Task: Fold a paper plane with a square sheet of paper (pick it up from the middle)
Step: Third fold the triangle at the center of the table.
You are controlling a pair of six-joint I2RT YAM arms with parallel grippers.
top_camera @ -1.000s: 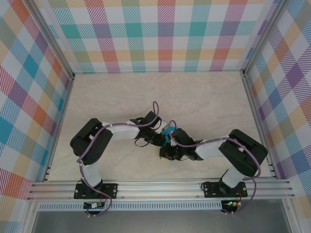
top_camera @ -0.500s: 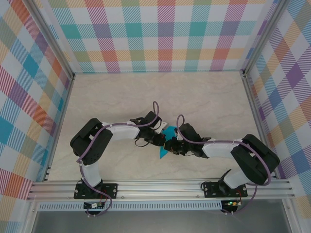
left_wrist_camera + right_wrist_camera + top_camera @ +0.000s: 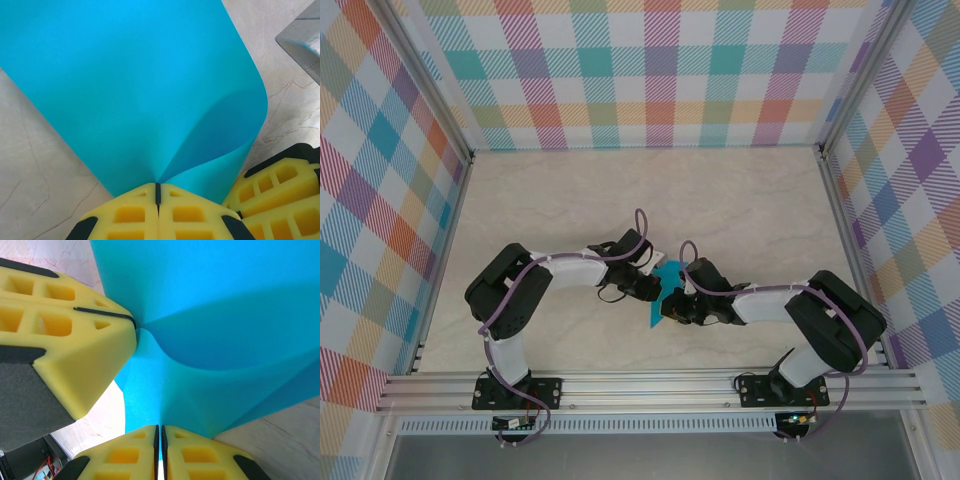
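Now 2 pinches, jaws closed tight: my left gripper [image 3: 157,192] and right gripper [image 3: 160,432] each clamp the square sheet of paper [image 3: 140,90], which bows between them over the table [image 3: 740,200], near its front middle.

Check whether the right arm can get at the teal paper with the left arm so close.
Yes, it seems so: the right pincer is shut on the paper, close beside the left pincer, which pinches the same sheet; nothing stands between them.
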